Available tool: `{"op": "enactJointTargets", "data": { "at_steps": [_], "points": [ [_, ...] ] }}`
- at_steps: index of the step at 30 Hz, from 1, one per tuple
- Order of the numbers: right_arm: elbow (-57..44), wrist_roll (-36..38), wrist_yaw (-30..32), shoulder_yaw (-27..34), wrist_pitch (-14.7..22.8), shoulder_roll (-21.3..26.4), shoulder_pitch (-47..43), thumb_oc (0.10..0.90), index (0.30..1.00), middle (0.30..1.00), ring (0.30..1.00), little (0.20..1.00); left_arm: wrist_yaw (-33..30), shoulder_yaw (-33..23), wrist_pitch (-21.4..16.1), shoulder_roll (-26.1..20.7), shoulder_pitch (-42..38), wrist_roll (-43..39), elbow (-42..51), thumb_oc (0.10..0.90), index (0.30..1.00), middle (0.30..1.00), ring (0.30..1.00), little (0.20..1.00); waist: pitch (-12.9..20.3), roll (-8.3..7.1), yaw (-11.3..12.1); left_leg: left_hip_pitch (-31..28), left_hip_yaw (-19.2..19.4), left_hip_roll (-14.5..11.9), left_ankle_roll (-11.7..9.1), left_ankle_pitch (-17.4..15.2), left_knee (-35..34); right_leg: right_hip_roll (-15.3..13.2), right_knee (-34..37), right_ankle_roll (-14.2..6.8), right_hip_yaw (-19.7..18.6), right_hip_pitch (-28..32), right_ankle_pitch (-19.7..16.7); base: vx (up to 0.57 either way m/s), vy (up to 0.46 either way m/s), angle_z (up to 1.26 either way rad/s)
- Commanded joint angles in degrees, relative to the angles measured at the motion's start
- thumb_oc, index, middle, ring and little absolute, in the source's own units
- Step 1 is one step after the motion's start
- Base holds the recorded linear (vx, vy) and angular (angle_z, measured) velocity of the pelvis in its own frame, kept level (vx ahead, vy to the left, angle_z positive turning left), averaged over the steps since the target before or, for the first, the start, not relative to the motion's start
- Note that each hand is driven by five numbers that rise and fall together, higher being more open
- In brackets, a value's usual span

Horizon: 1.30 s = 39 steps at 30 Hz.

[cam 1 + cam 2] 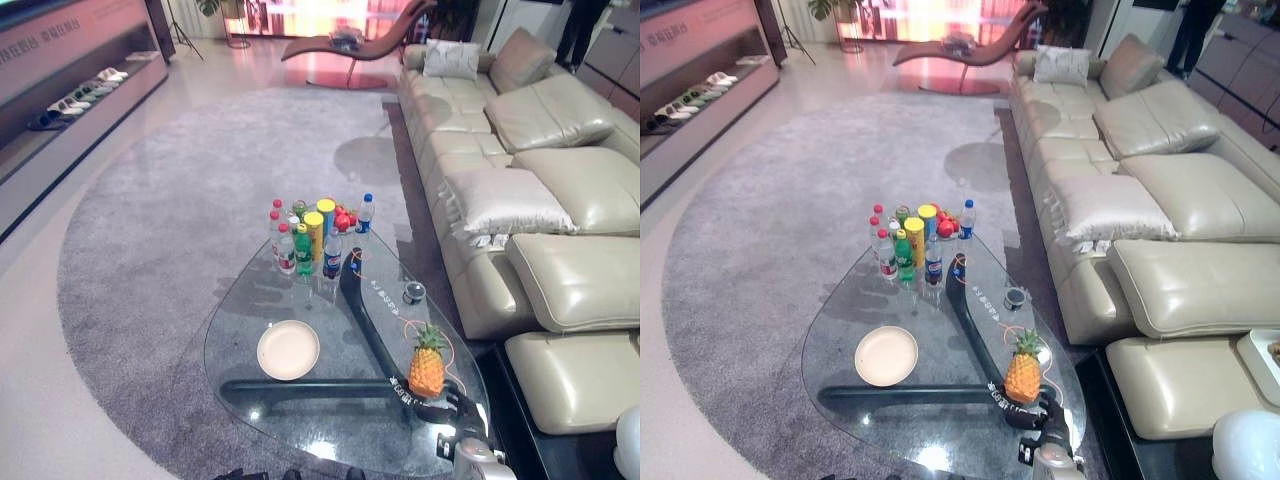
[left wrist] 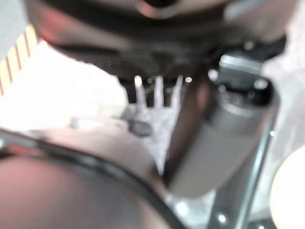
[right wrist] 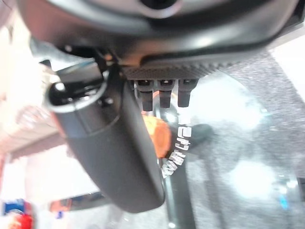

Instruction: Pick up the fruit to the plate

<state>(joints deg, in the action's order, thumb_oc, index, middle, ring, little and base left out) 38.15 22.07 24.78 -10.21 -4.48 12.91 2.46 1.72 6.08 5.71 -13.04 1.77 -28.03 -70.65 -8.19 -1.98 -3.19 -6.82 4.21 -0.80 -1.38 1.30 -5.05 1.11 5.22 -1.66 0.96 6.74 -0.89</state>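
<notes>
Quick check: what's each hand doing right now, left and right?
Left hand: open, fingers straight, holding nothing.
Right hand: at the pineapple's base on the glass table; fingers straight, open, not gripping.

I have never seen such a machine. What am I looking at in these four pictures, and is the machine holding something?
This is a humanoid robot with two arms and dark hands. The two wide pictures come from cameras on its head, looking down at a glass table beside a sofa. The two close pictures come from cameras on its wrists, so each hand looks huge.

On the table stand a pineapple, an empty plate and a cluster of bottles and cans. The right hand is at the pineapple's base; in its wrist picture the fingers point toward the orange fruit, but I cannot tell whether they grip it. The left hand holds nothing that I can see.
</notes>
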Motion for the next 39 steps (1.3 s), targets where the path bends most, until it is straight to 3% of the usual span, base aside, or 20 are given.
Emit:
{"op": "enactJointTargets", "data": {
  "at_steps": [1, 9, 14, 28, 39],
  "points": [
    [-8.52, 0.51, 5.62, -1.06, 3.25, 3.76, -3.31, 0.800, 0.900, 0.900, 0.900, 0.900, 0.09, 1.88, -0.11, 1.49, -1.57, -1.08, -2.04, 0.800, 0.900, 0.900, 0.900, 0.900, -1.81, -0.80, -0.22, 0.44, -0.02, 0.16, -0.45, -3.61, 0.39, -3.00, -0.66, -4.01, 0.90, -1.91, -0.84, 0.00, 0.000, 0.00],
    [-16.50, 0.00, 16.04, 0.09, 8.03, 5.23, -5.60, 0.800, 0.900, 0.900, 0.900, 0.900, -1.11, 1.91, -1.77, 1.85, -1.80, -4.28, -0.82, 0.800, 0.900, 0.900, 0.900, 0.900, -5.99, -0.82, 0.00, 4.97, -0.28, 0.62, -0.12, -4.73, 6.76, -2.99, -2.93, -2.94, 0.29, -4.61, -0.46, -0.03, -0.008, -0.01],
    [-19.70, 0.40, 20.57, 0.84, 11.05, 6.13, -7.77, 0.800, 0.900, 0.900, 0.900, 0.900, -1.55, 2.62, -2.43, 2.29, -2.13, -5.28, -0.18, 0.800, 0.900, 0.900, 0.900, 0.900, -9.00, 0.13, 0.19, 7.05, -1.52, 1.25, 0.15, -4.41, 7.46, -2.67, -4.47, -2.28, 0.18, -6.29, 0.30, -0.05, 0.007, -0.05],
    [-20.74, 2.24, 29.22, 0.85, 11.60, 8.52, -18.90, 0.800, 0.900, 0.900, 0.900, 0.900, -3.37, 5.51, -7.19, 2.26, -6.59, -9.83, 0.64, 0.800, 0.900, 0.900, 0.900, 0.900, -16.33, 1.36, 0.71, 16.28, -2.90, 3.46, -0.32, -5.26, 15.28, -2.65, -9.22, -0.25, 1.12, -12.88, 1.71, -0.04, 0.004, 0.03],
    [-20.63, 1.83, 31.32, 0.88, 11.66, 9.75, -25.83, 0.800, 0.900, 0.900, 0.900, 0.900, -5.04, 7.70, -10.73, 2.29, -8.20, -13.07, 3.93, 0.800, 0.900, 0.900, 0.900, 0.900, -21.05, 3.31, 0.63, 23.59, -2.69, 4.47, -0.44, -5.51, 20.58, -3.34, -13.07, 0.65, 1.33, -19.84, 1.50, -0.04, 0.030, 0.02]
  ]
}}
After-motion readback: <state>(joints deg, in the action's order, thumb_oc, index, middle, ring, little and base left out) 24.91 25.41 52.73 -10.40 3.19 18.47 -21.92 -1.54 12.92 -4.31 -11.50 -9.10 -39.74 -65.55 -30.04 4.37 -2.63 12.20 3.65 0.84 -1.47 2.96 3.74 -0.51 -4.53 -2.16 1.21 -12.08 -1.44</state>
